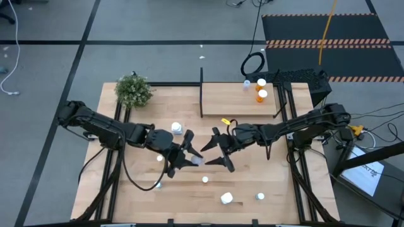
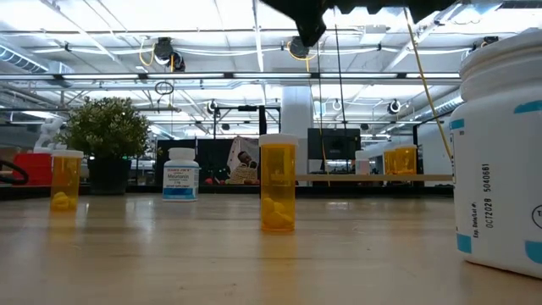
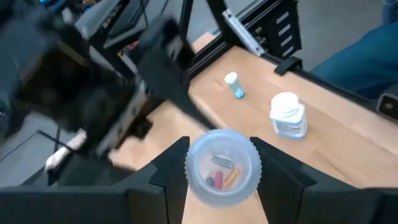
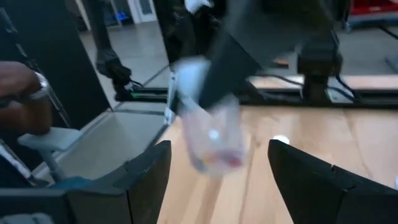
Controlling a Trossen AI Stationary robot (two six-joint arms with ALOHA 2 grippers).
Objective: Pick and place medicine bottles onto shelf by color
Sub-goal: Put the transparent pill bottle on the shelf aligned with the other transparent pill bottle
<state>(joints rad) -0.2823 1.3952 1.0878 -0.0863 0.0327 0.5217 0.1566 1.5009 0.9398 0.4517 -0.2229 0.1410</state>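
Note:
My left gripper (image 1: 191, 157) is over the table's middle, shut on a small clear bottle (image 3: 222, 167) with coloured pills inside, lifted above the table. My right gripper (image 1: 216, 154) faces it from the right, open; in its wrist view its fingers stand to either side of the blurred bottle (image 4: 210, 138) and short of it, touching nothing. The shelf (image 1: 240, 101) lies at the far right with a black post (image 1: 201, 91); on it stand one pale bottle (image 1: 247, 83) and two orange ones (image 1: 262, 94). Other bottles stand on the table. My left gripper pinches the clear bottle by its round wall (image 3: 194, 163), one finger (image 3: 168, 171) on each side. The wrist view looks along the bottle's length, showing the pills through its end. The bottle is lifted clear of the table and lies tilted in the right wrist view.
A white bottle (image 1: 177, 128) stands behind my left gripper. Several small bottles (image 1: 205, 180) and a white one (image 1: 226, 198) stand toward the near edge. A green plant (image 1: 134, 90) sits at the far left corner. In the low view an orange bottle (image 2: 278, 186) stands mid-table.

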